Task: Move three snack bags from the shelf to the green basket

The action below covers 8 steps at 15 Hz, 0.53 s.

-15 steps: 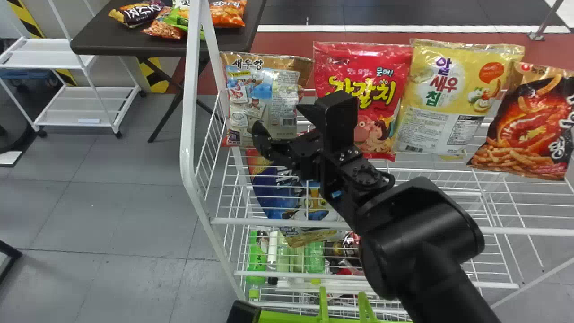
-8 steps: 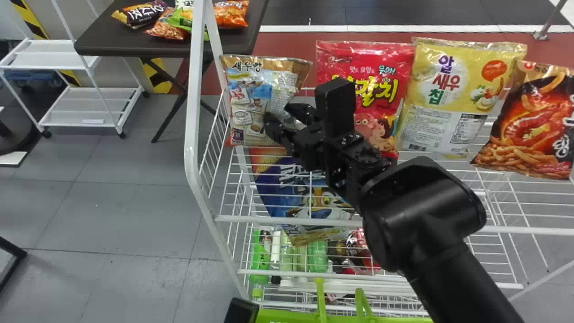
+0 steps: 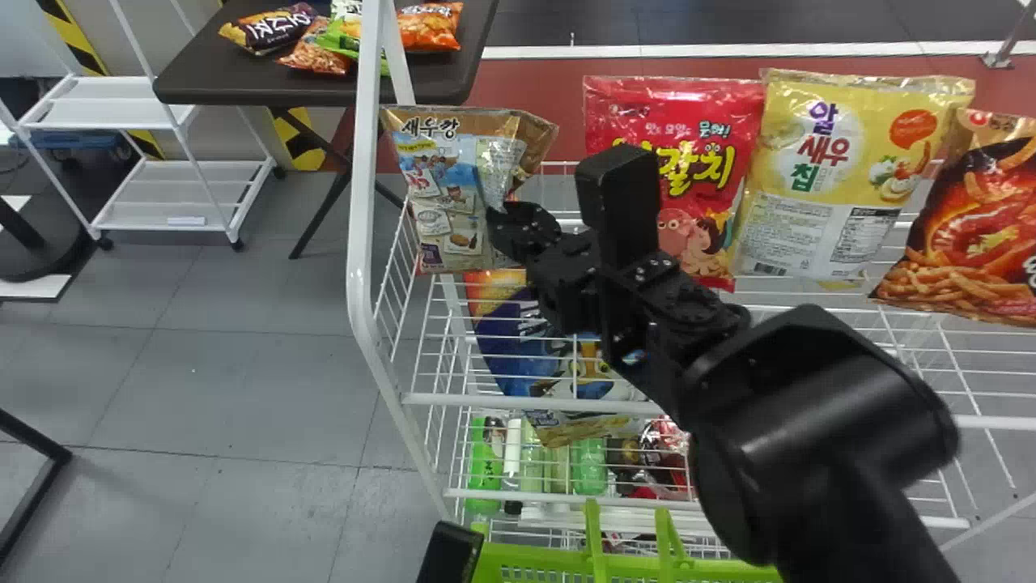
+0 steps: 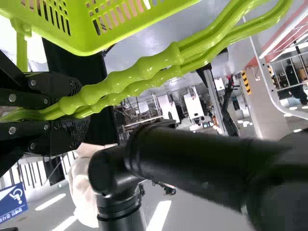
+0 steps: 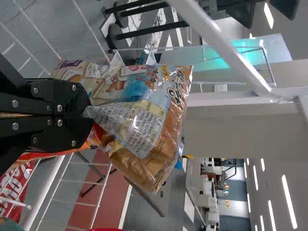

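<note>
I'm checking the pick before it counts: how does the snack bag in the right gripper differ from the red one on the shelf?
The held bag is brown and blue, with small picture panels; the red bag has big yellow lettering. The held bag is pinched in the right gripper and creased there, while the red bag stands ungripped on the shelf. Both are shiny printed snack bags.

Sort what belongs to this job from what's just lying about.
Job: tan snack bag in right gripper; shelf; red bag and yellow bag, possibly; green basket held by left gripper.

Lying about: bottles, dark table and its bags, white cart.
</note>
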### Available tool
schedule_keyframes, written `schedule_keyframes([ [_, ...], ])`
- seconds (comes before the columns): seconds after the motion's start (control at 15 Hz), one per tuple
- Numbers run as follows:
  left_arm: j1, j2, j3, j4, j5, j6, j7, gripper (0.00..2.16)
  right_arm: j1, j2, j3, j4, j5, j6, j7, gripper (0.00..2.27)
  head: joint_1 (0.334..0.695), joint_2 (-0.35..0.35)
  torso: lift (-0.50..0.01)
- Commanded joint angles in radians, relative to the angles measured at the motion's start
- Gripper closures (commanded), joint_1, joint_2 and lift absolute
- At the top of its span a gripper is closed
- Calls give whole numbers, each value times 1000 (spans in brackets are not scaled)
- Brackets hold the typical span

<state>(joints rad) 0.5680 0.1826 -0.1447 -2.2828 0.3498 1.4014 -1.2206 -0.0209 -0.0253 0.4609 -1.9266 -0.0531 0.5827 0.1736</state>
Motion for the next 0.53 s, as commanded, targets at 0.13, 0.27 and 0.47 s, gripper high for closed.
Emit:
schedule_keyframes([
  [0.13,-11,0,4,-6,1,9,3,1463,174,-81,-37,-327,59,174,-26,2189,695,58,-47],
  [0.27,-14,0,4,-7,3,9,3,1463,300,-151,-110,-525,59,230,-31,2189,695,6,-47],
  [0.47,-20,0,2,-6,5,12,3,1463,504,-245,-266,-739,27,282,-37,2189,695,-141,-47],
])
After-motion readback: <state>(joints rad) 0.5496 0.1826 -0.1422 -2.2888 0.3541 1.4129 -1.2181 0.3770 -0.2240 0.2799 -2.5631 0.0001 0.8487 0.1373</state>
